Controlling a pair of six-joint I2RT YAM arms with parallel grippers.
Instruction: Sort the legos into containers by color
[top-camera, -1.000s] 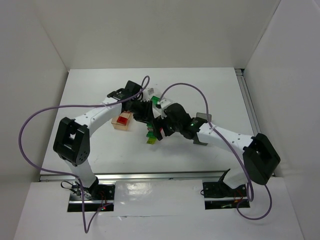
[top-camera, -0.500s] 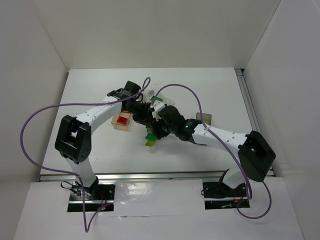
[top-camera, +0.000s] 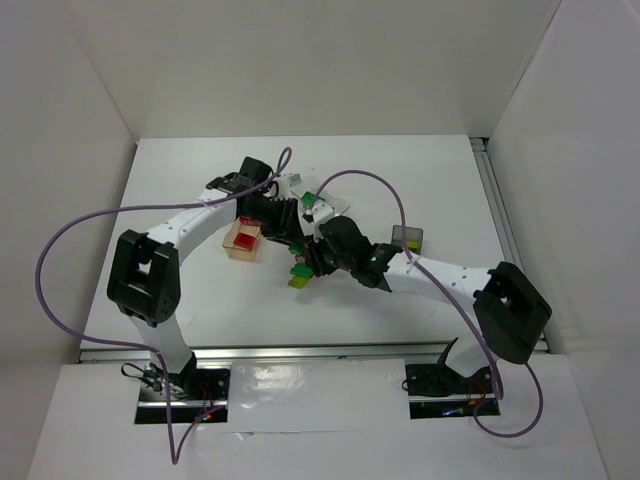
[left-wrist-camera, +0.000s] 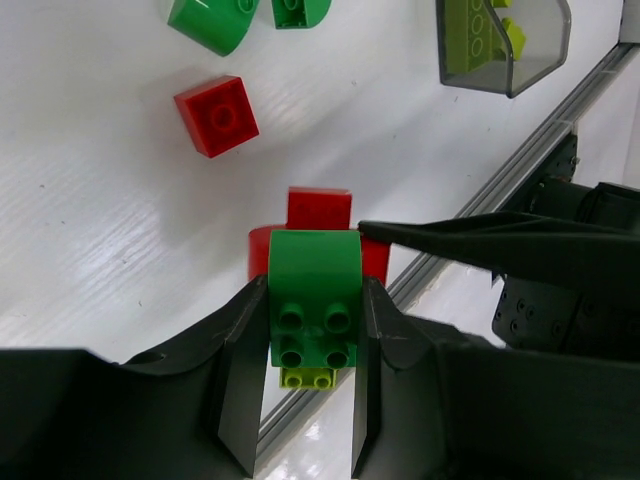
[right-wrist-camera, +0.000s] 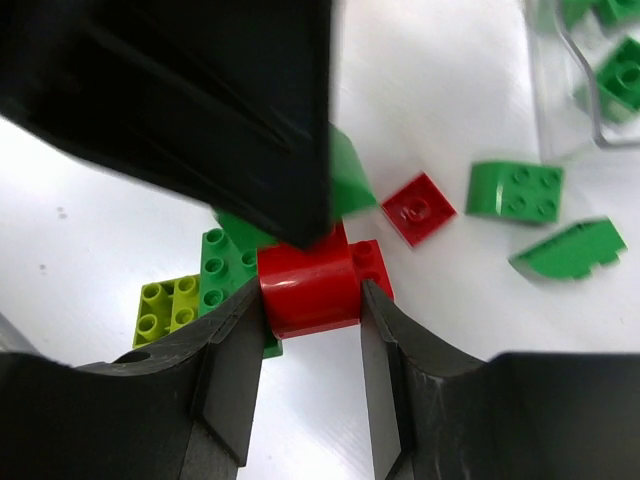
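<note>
Right, both arms are on one clump (top-camera: 300, 270) of stuck-together legos mid-table, and that clump is our landmark. The left gripper (left-wrist-camera: 310, 318) is clenched on the green brick (left-wrist-camera: 314, 262) at the top of the clump, a finger pressed flat against each side. The right gripper (right-wrist-camera: 311, 300) is clamped just as hard on the red brick (right-wrist-camera: 306, 284) at the clump's far side, so the two pairs of fingers sit almost touching. A yellow-green brick (left-wrist-camera: 307, 378) peeks out from under the green one, apparently part of the same lump.

This looks like the splitting step: one arm per colour, ready to pull the pieces apart before anything can be sorted.

Around the clump, a loose red brick (left-wrist-camera: 216, 115) and two loose green bricks (right-wrist-camera: 515, 190) lie near it, apart from it and not yet binned. The tan tub (top-camera: 230, 251) sits near the clump on the left arm's side with red already inside. The clear tub (right-wrist-camera: 565, 70) stands just beyond the clump holding green. The dark grey tub (left-wrist-camera: 540, 52) lies on the right arm's side, well apart, with yellow-green in it.

Next, I'd say, comes a firm pull or twist in opposite directions, both grips held tight. Then green goes to the clear tub, red to the tan. Watch that yellow-green piece; it may ride along with either half or drop free.
</note>
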